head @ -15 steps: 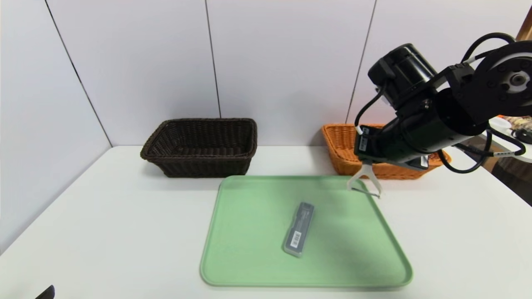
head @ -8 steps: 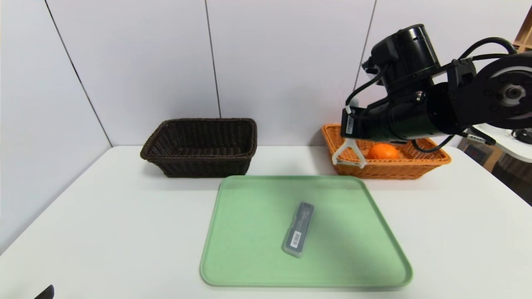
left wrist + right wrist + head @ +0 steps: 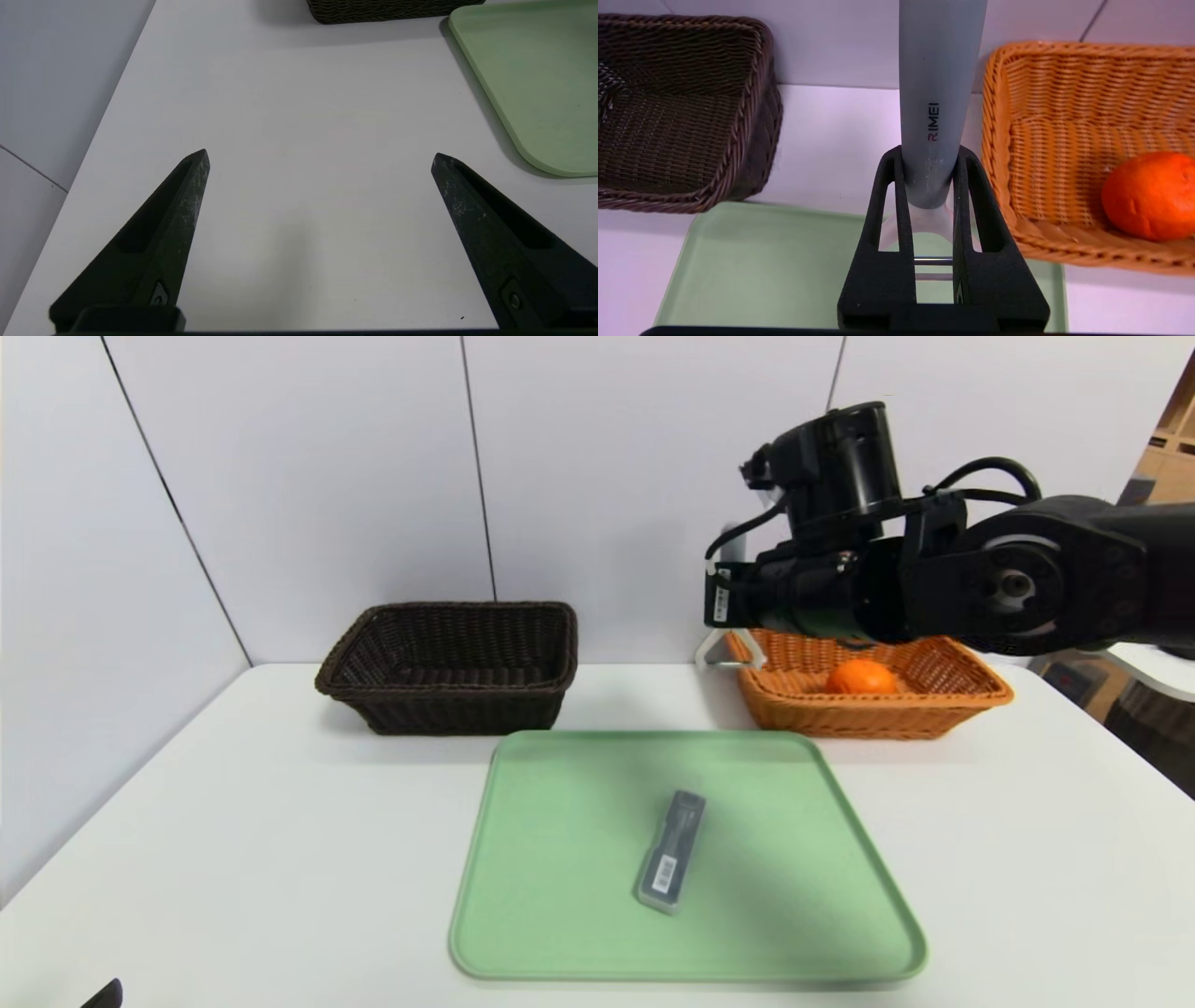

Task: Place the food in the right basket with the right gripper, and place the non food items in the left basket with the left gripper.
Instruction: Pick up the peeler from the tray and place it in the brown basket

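Observation:
My right gripper [image 3: 927, 156] is shut on a peeler's grey handle [image 3: 938, 70]. It hangs over the gap between the two baskets, above the table's back edge. The peeler's white head [image 3: 724, 653] pokes out under the right gripper [image 3: 733, 630] beside the orange basket's near-left corner. That orange wicker basket [image 3: 971, 705] holds an orange [image 3: 861, 677]. The dark brown basket [image 3: 448, 705] on the left looks empty. A grey case with a barcode label [image 3: 672, 849] lies on the green tray [image 3: 560, 859]. My left gripper [image 3: 320, 156] stands open and empty over bare table at the front left.
The right arm's bulky links stretch across above the orange basket [image 3: 1045, 93] and its orange [image 3: 1150, 196]. A white wall stands just behind both baskets. The dark basket [image 3: 752, 116] lies to the left of the peeler, and the tray's back edge [image 3: 761, 261] lies lower than the peeler. The tray's corner [image 3: 537, 70] is beside my left gripper.
My right arm has risen and swung left with the peeler, from over the tray's back right corner to the gap between the baskets. The orange is now uncovered. The left gripper has not moved.

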Available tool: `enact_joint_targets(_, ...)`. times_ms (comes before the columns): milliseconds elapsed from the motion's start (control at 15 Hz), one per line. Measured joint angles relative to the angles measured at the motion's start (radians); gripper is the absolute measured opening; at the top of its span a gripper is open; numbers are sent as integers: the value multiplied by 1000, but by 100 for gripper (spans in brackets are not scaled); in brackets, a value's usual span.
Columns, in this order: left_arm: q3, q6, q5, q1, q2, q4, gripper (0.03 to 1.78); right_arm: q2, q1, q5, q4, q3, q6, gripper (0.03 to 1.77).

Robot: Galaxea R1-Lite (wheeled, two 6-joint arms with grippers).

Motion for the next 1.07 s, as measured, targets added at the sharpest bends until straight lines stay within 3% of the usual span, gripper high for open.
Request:
enact_joint_targets(267, 10, 0, 0, 0, -3, 0, 169, 58, 20, -29, -148, -16, -126, 25)
enact_joint_targets(867, 18, 0, 0, 0, -3, 1, 169, 233, 95, -33, -146, -284, -149, 25)
enact_joint_targets(1067, 26, 0, 0, 0, -4, 1, 169, 301, 115, -30, -168, -347, -194, 25)
